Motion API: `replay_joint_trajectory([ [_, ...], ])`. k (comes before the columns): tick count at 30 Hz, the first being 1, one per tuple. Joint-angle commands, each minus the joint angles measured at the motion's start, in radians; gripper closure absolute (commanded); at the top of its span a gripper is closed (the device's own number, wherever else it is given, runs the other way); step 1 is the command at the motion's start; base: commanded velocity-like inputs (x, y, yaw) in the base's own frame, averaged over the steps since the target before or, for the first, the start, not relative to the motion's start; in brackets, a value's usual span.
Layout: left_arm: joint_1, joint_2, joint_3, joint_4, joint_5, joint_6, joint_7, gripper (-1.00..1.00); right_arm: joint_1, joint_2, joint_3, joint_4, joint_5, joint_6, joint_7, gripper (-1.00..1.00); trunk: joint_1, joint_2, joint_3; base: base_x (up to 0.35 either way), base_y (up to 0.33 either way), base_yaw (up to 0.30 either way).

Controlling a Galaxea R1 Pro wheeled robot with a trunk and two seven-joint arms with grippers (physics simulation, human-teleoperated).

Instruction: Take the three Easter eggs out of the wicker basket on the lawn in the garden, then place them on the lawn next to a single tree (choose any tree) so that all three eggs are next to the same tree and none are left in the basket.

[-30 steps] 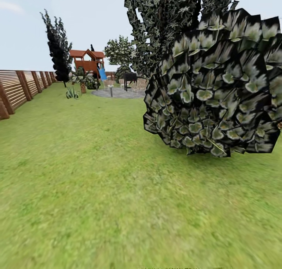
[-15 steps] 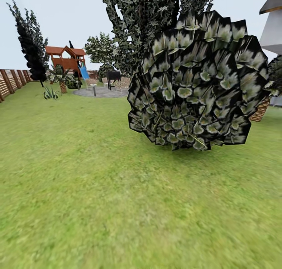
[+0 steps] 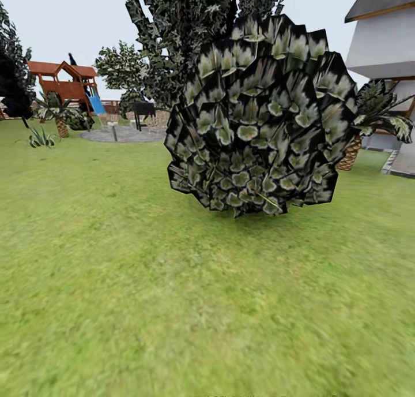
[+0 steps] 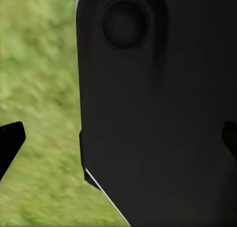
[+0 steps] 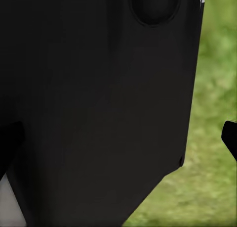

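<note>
Lawn [image 3: 144, 281] ahead, dark bush [image 3: 256, 120] near; both grippers' state cannot tell.

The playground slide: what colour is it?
Blue slide, seen best in the head view.

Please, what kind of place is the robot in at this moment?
It looks like a home garden or backyard. A wide green lawn covers the ground, a big round dark-leaved bush stands in the middle, a wooden playset with a blue slide stands far behind, and a house corner rises at the right.

Bush [image 3: 256, 120] on lawn [image 3: 173, 293], centre-ahead
</note>
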Motion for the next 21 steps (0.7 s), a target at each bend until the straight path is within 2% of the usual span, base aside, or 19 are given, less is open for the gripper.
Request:
replay_joint_trajectory([
  [1, 0.000, 0.000, 0.001, 0.001, 0.000, -0.003, 0.000, -1.00, 0.000, 0.000, -0.001, 0.001, 0.000, -0.005, 0.001, -1.00, 0.000, 0.000, -0.002, 0.000, 0.000, -0.226],
  [21, 0.000, 0.000, 0.001, 0.001, 0.000, -0.003, 0.000, -1.00, 0.000, 0.001, 0.000, 0.001, 0.000, -0.005, 0.002, -1.00, 0.000, 0.000, -0.021, 0.000, 0.000, -0.237],
])
